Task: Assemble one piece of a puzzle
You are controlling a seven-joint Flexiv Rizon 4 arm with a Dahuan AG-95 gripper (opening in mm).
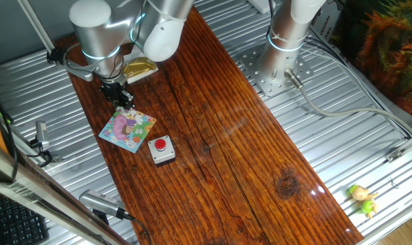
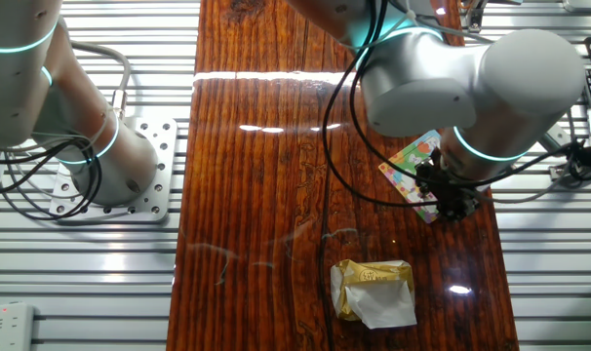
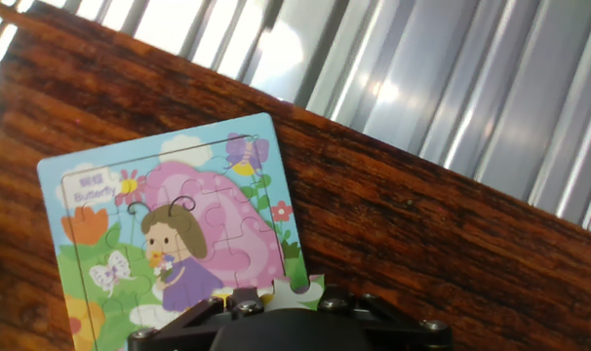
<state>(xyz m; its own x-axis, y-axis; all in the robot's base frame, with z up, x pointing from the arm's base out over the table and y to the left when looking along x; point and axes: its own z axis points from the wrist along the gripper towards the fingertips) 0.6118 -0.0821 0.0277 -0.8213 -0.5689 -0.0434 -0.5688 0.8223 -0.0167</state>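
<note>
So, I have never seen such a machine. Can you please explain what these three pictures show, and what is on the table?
It is a robot arm with a two-finger claw at its end. Two pictures come from fixed cameras on different sides of the wooden table. The third comes from a camera on the hand, looking down along the fingers. On the table lie a colourful puzzle, a grey box with a red button and a gold packet. The claw sits at the puzzle's edge. A loose puzzle piece shows at its tip; whether it is gripped is unclear.
</note>
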